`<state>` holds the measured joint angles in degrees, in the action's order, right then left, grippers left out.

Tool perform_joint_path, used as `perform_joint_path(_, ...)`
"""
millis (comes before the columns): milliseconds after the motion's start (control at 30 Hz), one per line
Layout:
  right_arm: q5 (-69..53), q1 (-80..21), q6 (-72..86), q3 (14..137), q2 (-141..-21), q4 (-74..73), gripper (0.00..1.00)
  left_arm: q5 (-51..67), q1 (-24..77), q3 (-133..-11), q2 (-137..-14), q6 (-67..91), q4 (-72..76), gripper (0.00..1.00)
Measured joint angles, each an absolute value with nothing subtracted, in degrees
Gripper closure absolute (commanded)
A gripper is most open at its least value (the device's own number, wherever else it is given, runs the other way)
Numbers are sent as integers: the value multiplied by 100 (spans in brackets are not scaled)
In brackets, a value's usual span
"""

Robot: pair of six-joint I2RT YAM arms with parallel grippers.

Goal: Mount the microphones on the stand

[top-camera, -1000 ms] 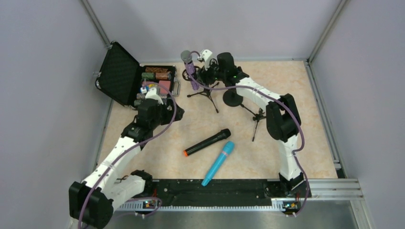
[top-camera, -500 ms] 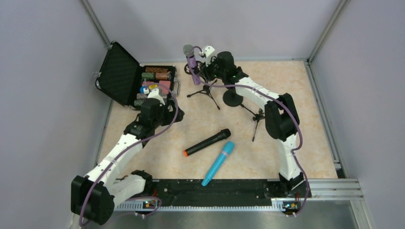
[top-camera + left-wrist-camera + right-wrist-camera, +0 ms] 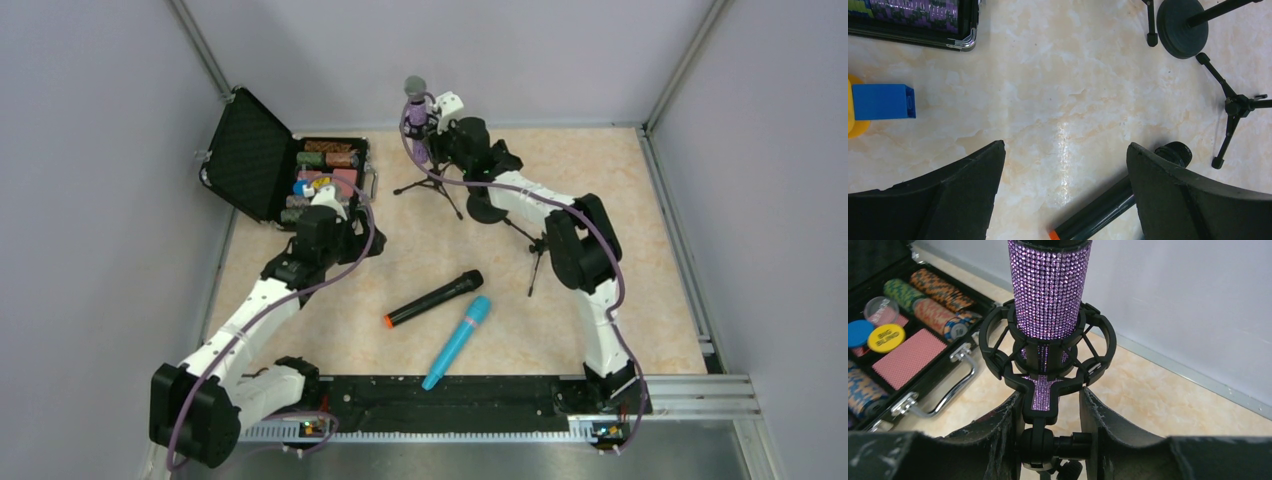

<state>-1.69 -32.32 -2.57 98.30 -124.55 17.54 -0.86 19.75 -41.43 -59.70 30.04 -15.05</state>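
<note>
The glittery purple microphone (image 3: 415,115) (image 3: 1049,290) stands upright in the black ring mount (image 3: 1048,367) of a tripod stand (image 3: 430,188) at the back. My right gripper (image 3: 442,140) (image 3: 1050,395) is shut on the mount's swivel joint just under the ring. Mid-table, the black microphone with the orange end (image 3: 434,298) (image 3: 1108,212) lies flat, and the light blue microphone (image 3: 457,341) lies beside it. Over bare table to their left hovers my left gripper (image 3: 340,238) (image 3: 1065,150), open and holding nothing; its right finger hides part of the black microphone.
An open black case (image 3: 250,155) of poker chips and cards sits at the back left. A round-base stand (image 3: 488,207) (image 3: 1182,27) and a small tripod (image 3: 540,245) (image 3: 1235,107) stand right of centre. A blue block (image 3: 883,101) lies near the case.
My right gripper closed onto the mount joint and swung it, so the purple microphone went from leaning left to upright and shifted right. The left arm barely moved.
</note>
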Motion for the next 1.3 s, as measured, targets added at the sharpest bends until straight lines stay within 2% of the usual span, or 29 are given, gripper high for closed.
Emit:
perform_joint_path(533, 1581, -3507, -130, 10840, -13205, 1804, 100, 117, 1975, -4147, -6104, 3004, -1505, 6)
perform_joint_path(567, 1643, -3520, -145, 10868, -13225, 1806, 97, 128, 1975, -4147, -6106, 3004, -1507, 6)
perform_joint_path(700, 1782, -3577, -211, 10890, -13253, 1846, 51, 180, 1970, -4147, -6106, 3004, -1507, 6)
perform_joint_path(800, 1796, -3597, -266, 10860, -13253, 1946, 33, 193, 1970, -4150, -6106, 3004, -1507, 6)
perform_joint_path(1000, 1717, -3601, -388, 10604, -13161, 2327, 20, 217, 1966, -4150, -6104, 3004, -1509, 6)
perform_joint_path(1300, 1643, -3601, -375, 10003, -12331, 2357, 20, 301, 1966, -4150, -6101, 3006, -1509, 6)
